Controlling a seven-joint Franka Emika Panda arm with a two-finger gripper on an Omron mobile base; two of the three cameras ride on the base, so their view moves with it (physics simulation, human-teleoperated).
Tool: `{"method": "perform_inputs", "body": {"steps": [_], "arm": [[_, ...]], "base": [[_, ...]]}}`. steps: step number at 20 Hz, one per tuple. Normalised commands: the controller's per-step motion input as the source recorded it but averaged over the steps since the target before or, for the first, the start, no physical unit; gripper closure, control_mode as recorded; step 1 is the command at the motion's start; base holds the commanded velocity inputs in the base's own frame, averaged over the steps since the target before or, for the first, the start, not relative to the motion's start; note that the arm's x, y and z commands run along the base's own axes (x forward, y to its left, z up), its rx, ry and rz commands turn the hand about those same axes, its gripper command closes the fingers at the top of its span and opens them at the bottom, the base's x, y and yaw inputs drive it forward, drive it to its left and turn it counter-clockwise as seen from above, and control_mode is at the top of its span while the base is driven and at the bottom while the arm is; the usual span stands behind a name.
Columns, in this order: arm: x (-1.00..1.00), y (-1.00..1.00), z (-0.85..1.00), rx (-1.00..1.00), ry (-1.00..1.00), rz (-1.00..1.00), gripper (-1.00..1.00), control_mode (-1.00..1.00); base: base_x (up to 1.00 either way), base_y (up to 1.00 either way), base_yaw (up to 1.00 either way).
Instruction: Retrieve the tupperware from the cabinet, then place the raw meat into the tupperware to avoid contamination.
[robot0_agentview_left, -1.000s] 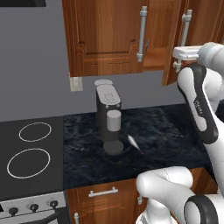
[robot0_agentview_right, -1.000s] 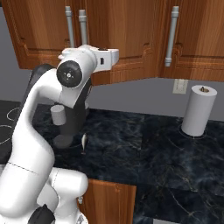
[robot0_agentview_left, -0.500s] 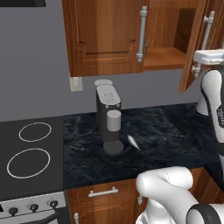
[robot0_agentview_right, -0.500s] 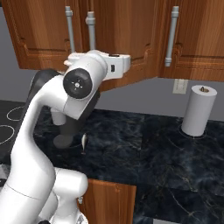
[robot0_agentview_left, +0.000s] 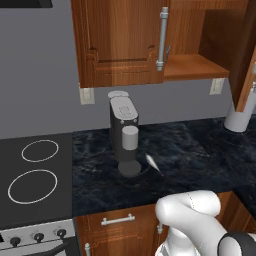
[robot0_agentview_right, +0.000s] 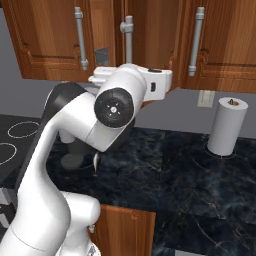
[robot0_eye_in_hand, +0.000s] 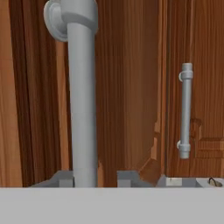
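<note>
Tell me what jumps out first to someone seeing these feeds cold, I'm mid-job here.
The silver bar handle looms right in front of the hand camera, running down between the gripper tips on a swung-open cabinet door. Behind it, the cabinet stands open above the dark counter. On that counter a pale sliver of raw meat lies beside the coffee machine, with a paper-towel roll off to the right.

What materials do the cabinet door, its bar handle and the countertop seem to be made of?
Cabinet door: reddish-brown wood, probably varnished; vertical grain and a raised panel show.
Bar handle: looks like brushed metal; plain matte silver-grey, round bar.
Countertop: dark polished stone, perhaps marble or granite; pale veins run across it.
</note>
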Motion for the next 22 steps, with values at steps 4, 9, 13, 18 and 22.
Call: {"method": "perform_inputs", "body": {"steps": [4, 9, 13, 18, 22], "arm": [[0.00, 0.00, 0.00, 0.00, 0.00, 0.00, -1.00, -1.00], [-0.16, -0.05, 0.00, 0.00, 0.00, 0.03, -1.00, -1.00], [-0.47, -0.22, 0.00, 0.00, 0.00, 0.05, -1.00, -1.00], [-0.56, -0.15, 0.00, 0.00, 0.00, 0.05, -1.00, -1.00], [-0.66, 0.08, -0.03, -0.10, 0.00, 0.06, -1.00, -1.00]], "base": [[0.00, 0.00, 0.00], [0.00, 0.00, 0.00], [0.00, 0.00, 0.00], [0.00, 0.00, 0.00], [0.00, 0.00, 0.00]]}}
